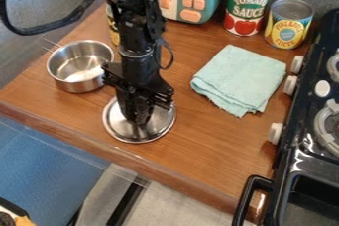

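Camera view shows the hand [140, 120], whether open or closed I cannot tell, over the metal lid [161, 127] near the wooden worktop's [212, 150] front edge, beside the pot [81, 85], with wood stretching right to the stove [308, 153].

Item: tomato sauce can [248, 9], its label reading "TOMATO" above "SAUCE" in pale capitals on a green ground. Item: pineapple can [289, 25], its yellow label bearing "PINEAPPLE" in an arch across the upper part, with a second word curving below, too small to read surely. Item: partly hidden can [114, 30] behind the arm, its printed label illegible.
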You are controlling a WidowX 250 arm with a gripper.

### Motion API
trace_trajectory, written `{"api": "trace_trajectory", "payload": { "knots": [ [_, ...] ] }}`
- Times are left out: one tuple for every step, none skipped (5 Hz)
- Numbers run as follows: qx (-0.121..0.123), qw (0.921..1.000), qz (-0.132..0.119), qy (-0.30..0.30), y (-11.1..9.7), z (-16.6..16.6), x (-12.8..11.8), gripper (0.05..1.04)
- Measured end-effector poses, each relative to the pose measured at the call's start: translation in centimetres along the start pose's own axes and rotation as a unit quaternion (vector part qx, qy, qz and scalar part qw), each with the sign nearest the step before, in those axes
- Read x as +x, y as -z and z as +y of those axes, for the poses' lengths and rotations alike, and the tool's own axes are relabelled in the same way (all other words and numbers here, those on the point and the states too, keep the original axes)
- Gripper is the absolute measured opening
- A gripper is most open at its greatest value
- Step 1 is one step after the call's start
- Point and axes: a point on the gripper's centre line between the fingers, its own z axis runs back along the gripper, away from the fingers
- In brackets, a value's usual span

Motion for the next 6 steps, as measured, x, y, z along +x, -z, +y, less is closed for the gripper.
{"api": "trace_trajectory", "payload": {
  "knots": [
    [-0.004,0.9997,-0.022,0.006,-2.2,-1.7,2.5,0.284],
    [-0.013,0.9984,-0.055,-0.008,-5.7,-4.3,6.1,0.284],
    [-0.017,0.9986,-0.05,-0.005,-5.8,-6.9,8.8,0.284],
    [-0.013,0.9989,-0.045,-0.003,-5.1,-8.4,11.2,0.284],
    [-0.008,0.9992,-0.039,-0.004,-3.7,-9.2,12.7,0.284],
    [0.001,0.9994,-0.034,-0.002,-2.8,-9.4,13.0,0.339]
  ]
}}
